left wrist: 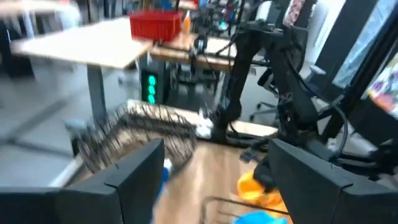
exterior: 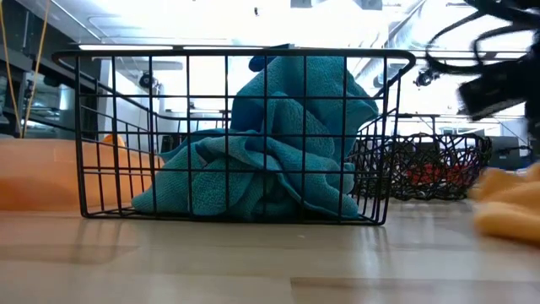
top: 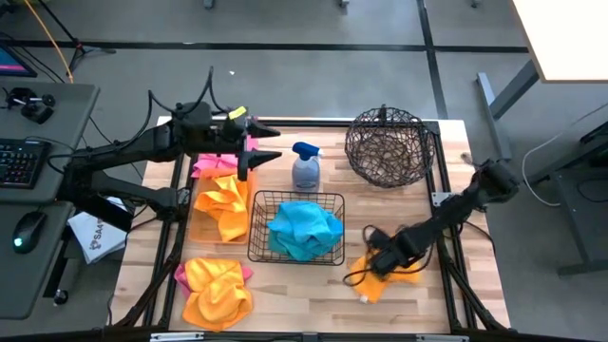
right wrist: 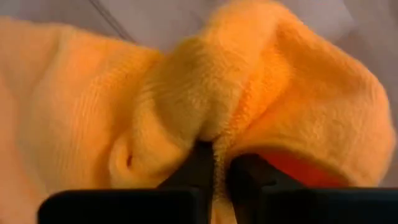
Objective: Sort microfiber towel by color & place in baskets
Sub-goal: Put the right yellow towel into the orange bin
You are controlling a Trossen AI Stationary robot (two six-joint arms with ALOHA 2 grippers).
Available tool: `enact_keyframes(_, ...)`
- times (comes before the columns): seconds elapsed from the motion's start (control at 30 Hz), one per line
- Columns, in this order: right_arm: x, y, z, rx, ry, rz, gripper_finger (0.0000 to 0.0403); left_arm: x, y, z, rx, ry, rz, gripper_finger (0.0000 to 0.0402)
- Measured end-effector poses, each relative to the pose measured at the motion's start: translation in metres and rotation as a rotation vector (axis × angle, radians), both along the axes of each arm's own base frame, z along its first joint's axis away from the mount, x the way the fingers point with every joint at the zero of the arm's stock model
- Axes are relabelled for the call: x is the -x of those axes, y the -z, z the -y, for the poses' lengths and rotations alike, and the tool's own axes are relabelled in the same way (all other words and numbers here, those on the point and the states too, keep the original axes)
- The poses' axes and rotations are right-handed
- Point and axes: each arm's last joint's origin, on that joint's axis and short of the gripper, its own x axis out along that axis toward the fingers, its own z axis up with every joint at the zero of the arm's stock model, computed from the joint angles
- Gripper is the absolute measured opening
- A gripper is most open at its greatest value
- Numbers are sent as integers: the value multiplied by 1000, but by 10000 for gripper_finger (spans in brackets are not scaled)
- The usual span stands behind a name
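The right gripper (top: pixel 380 263) is clamped on an orange towel (top: pixel 391 274) lying on the table beside the black wire basket (top: pixel 296 226) holding turquoise towels (top: pixel 304 228), while the left gripper (top: pixel 274 142), fingers apart, hovers near the spray bottle (top: pixel 305 167).

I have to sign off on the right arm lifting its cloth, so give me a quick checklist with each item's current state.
1. Right gripper pinching the orange cloth: ok, fingers closed on a fold.
2. Cloth free of the black wire basket: ok, it lies on the table beside it.
3. Left gripper out of the way: ok, open, raised near the spray bottle.
4. Orange cloths already gathered at the table's left side: ok, a drop spot exists.
5. Blue cloths contained in the basket: ok.
6. Cable near the right gripper snagging the cloth: cannot tell.
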Motion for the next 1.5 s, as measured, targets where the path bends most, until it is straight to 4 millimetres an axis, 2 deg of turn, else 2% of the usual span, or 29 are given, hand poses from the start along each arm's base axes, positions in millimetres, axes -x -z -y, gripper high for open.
enact_keyframes(0.07,13,-30,8,10,3,-41,26,0,-3,0,-77,8,22,273)
enact_keyframes(0.2,35,-120,26,77,19,146,8,0,-9,-1,-180,0,35,273)
enact_keyframes(0.33,53,-204,50,131,112,582,4,-11,-5,-4,-237,-38,-1,273)
enact_keyframes(0.47,53,-254,64,257,94,870,2,-35,-1,-7,-202,2,-28,273)
enact_keyframes(0.57,37,-275,66,353,26,966,2,-57,-1,-3,-156,104,-25,273)
enact_keyframes(0.7,3,-289,66,454,-57,1032,1,-83,-9,5,-90,248,-2,273)
enact_keyframes(0.87,-39,-292,60,517,-168,1050,1,-103,-18,12,-59,349,25,273)
enact_keyframes(1.0,-60,-295,58,574,-205,1026,1,-107,-20,18,-33,423,31,273)
enact_keyframes(1.2,-87,-302,50,571,-308,1044,0,-111,-15,29,-18,459,14,273)
enact_keyframes(1.43,-98,-316,54,599,-363,1067,0,-111,-16,40,-50,562,30,272)
enact_keyframes(1.5,-98,-319,53,590,-376,1079,0,-110,-17,41,-51,566,34,260)
